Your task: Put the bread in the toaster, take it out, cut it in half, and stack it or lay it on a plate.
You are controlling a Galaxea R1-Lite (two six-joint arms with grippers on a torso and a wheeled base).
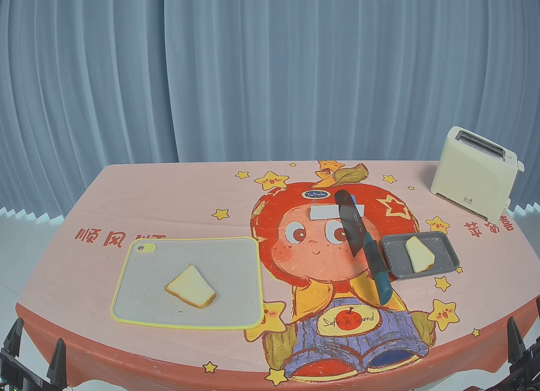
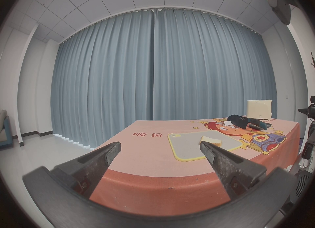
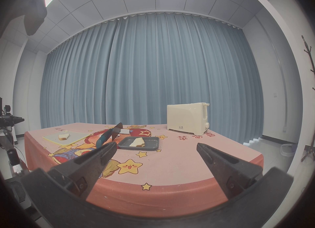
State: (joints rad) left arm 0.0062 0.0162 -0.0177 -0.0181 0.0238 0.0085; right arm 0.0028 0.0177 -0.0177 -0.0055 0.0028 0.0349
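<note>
One half slice of bread (image 1: 190, 287) (image 2: 210, 140) (image 3: 63, 136) lies on the grey cutting board (image 1: 225, 265) (image 2: 187, 145) at the table's left front. The other half (image 1: 420, 253) (image 3: 137, 142) lies on the grey plate (image 1: 395, 253) (image 3: 150, 144) at the right. A knife (image 1: 361, 240) (image 2: 245, 121) (image 3: 108, 134) with a dark blade and teal handle rests between them. The cream toaster (image 1: 476, 173) (image 2: 259, 108) (image 3: 187, 118) stands at the far right. My left gripper (image 2: 160, 154) is open, off the table's front left. My right gripper (image 3: 157, 155) is open, off the front right.
The rectangular table (image 1: 169, 195) wears a pink cartoon cloth. A small white card (image 1: 326, 212) lies under the knife blade near the middle. Blue curtains hang behind the table.
</note>
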